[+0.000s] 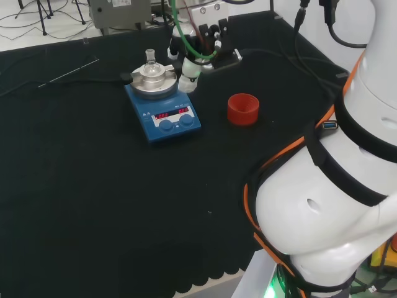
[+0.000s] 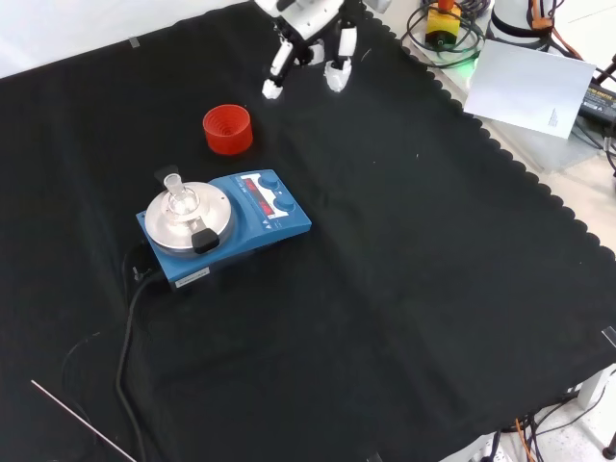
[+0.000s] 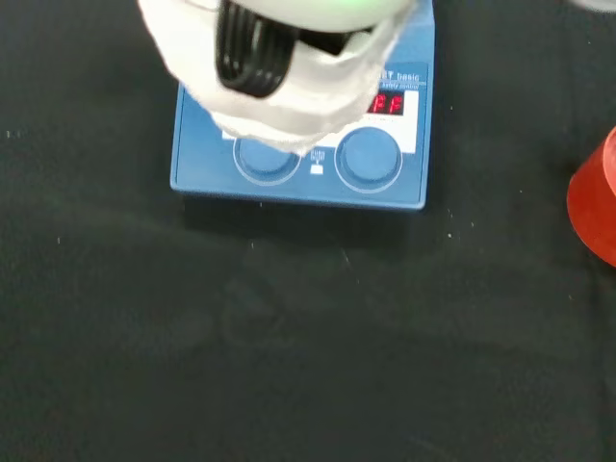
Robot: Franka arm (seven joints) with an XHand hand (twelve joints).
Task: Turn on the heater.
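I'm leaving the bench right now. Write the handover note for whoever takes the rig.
Robot hand: holding nothing, fingers relaxed and pointing down, above the cloth and apart from the heater.
Heater: blue, on the black cloth, red display lit, two round knobs at its front, a small glass flask on its plate.
Red ring: standing beside the heater, untouched.
Done: robot hand brought near the heater.
Left: reach a knob and turn heating on.

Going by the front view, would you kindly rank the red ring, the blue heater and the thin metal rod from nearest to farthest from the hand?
1. The red ring: just below and left of the hand, at the top of the front view.
2. The blue heater: farther down, near the middle left, a small flask on its plate.
3. The thin metal rod: at the bottom-left corner, plainly farthest.
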